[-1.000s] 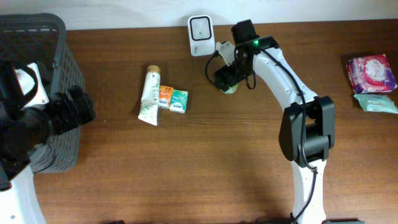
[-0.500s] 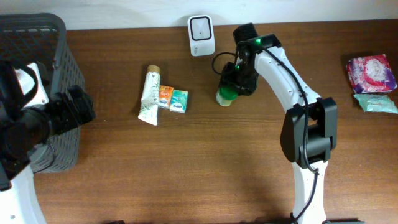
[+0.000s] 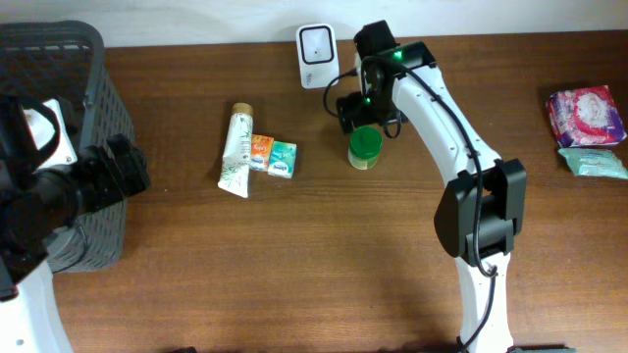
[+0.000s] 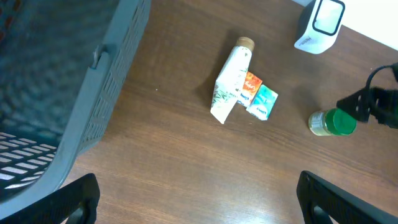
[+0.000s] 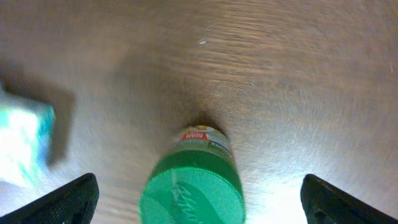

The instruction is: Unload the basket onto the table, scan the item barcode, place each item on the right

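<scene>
Right wrist view: my right hand (image 5: 199,214) spread wide, empty; green-capped jar (image 5: 194,183) centred just below, apparently upright. Left hand (image 4: 198,208) wide too, well apart.

Left tool (image 4: 199,202) spread wide; right tool (image 5: 199,200) likewise

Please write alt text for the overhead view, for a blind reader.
The open right gripper hovers close to a green-lidded jar on a wooden table, near a white scanner. A tube, an orange box and a teal box lie left of the jar; a grey basket stands at the far left.
</scene>
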### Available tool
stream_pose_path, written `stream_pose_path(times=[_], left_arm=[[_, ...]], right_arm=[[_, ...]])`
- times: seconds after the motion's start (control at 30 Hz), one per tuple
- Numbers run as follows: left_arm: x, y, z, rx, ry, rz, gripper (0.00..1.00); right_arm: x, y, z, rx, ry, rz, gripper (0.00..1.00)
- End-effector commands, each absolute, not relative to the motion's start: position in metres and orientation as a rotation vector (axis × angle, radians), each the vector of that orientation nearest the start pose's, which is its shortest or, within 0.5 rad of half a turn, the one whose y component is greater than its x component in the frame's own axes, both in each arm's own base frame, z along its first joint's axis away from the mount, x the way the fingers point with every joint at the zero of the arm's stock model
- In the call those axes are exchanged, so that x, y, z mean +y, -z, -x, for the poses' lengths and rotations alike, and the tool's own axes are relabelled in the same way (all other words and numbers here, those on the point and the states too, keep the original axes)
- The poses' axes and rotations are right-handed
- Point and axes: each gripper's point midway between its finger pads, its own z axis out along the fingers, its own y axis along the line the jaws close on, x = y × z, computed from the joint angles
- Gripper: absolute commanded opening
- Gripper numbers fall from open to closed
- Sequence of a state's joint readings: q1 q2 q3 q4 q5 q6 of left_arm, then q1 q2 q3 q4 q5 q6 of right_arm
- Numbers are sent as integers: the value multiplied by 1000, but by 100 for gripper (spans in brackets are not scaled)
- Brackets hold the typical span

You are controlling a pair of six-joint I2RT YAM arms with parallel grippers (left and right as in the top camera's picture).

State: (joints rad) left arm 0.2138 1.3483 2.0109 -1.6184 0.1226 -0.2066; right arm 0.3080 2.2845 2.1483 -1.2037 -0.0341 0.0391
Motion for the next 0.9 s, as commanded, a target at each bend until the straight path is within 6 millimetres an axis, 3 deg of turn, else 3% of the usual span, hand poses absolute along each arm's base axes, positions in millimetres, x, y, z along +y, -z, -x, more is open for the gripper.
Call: stream_pose_path(times=[0.0, 0.17, 0.2, 0.27, 0.33, 0.37, 0.43, 0.47, 0.5, 0.57, 0.63, 0.77, 0.87], left_arm=[[36, -370, -257, 2471, 154, 496, 99], [36, -370, -257, 2471, 154, 496, 99], [36, -370, -257, 2471, 154, 496, 99], [36, -370, -257, 2471, 154, 496, 99], [36, -370, -257, 2471, 154, 496, 99], [36, -370, -257, 2471, 154, 496, 99], [36, -370, -257, 2471, 154, 496, 99], [36, -370, -257, 2471, 154, 496, 99], [36, -370, -257, 2471, 154, 496, 99], [36, -370, -257, 2471, 154, 496, 99], [36, -370, -257, 2471, 153, 496, 99], [36, -370, -257, 2471, 154, 496, 99], [36, -370, -257, 2471, 154, 496, 99]], right_arm=[[156, -80, -463, 2820, -83, 906, 99], [169, -56, -450, 2846, -225, 915, 100], [169, -55, -450, 2852, -225, 901, 83], [169, -55, -452, 2883, -229, 780, 76], [169, -56, -453, 2939, -246, 566, 55], [169, -55, -452, 2967, -254, 453, 50], [168, -56, -449, 3025, -269, 184, 49], [167, -56, -444, 3058, -271, 1, 57], [166, -58, -440, 3083, -268, -205, 57], [164, -58, -434, 3093, -254, -464, 57], [151, -57, -436, 3028, -124, -708, 64], [147, -56, -437, 2947, -68, -931, 91], [146, -56, -435, 2947, -67, -961, 99]])
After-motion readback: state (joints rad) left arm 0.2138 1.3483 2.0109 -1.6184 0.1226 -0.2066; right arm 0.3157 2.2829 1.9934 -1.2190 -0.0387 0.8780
